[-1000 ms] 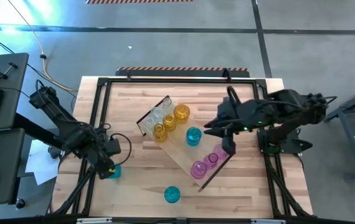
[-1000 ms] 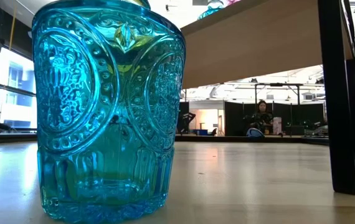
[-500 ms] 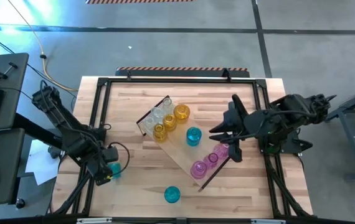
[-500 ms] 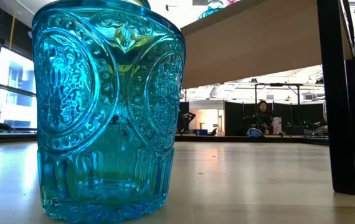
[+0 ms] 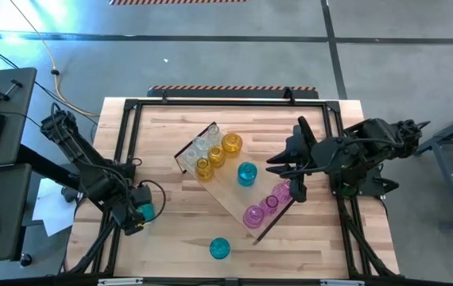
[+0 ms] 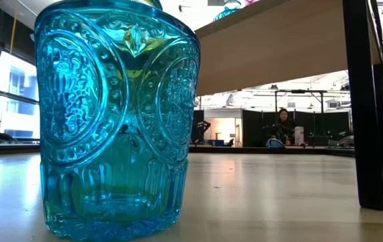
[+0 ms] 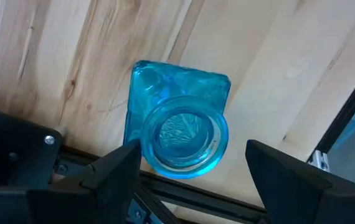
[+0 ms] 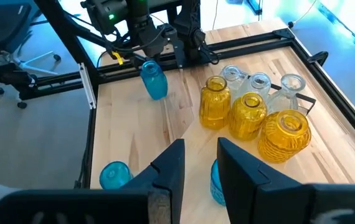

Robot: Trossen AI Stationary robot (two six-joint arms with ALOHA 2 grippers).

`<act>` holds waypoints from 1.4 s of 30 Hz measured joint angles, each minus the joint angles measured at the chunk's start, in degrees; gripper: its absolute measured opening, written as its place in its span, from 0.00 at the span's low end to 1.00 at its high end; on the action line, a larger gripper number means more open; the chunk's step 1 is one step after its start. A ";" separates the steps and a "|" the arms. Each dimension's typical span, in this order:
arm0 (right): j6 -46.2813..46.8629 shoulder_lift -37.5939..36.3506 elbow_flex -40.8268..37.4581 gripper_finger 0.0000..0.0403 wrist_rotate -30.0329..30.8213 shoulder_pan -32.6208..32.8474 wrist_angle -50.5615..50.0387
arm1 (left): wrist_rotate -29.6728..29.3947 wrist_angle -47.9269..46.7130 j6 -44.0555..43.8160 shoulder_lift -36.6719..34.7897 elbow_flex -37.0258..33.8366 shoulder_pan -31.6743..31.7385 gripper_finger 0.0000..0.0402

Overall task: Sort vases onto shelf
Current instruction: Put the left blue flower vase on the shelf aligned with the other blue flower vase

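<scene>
Two claws: left claw (image 7: 187, 165) wide around teal vase (image 7: 180, 130), right claw (image 8: 196, 165) narrowly parted, empty, over shelf (image 5: 228, 193).

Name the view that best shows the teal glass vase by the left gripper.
The left wrist view: the teal glass vase appears from above, between the open left gripper's fingers. The high view shows it small; the right wrist view, distant; the low view shows another vase.

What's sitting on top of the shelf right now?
The shelf holds three yellow vases, about three clear vases, one teal vase and about three pink vases. The right end effector covers part of the pink end.
</scene>
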 joint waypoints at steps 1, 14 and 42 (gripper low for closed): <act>0.02 0.00 0.00 0.19 0.00 0.00 0.02 | -0.07 0.03 0.00 -0.03 0.00 0.00 0.69; 0.02 0.00 0.00 0.19 0.02 0.00 0.01 | -0.17 -0.18 -0.04 -0.73 0.00 -0.02 0.69; 0.54 0.00 0.00 0.19 0.02 0.48 0.02 | -4.02 2.07 -3.53 -4.49 -8.02 0.39 0.67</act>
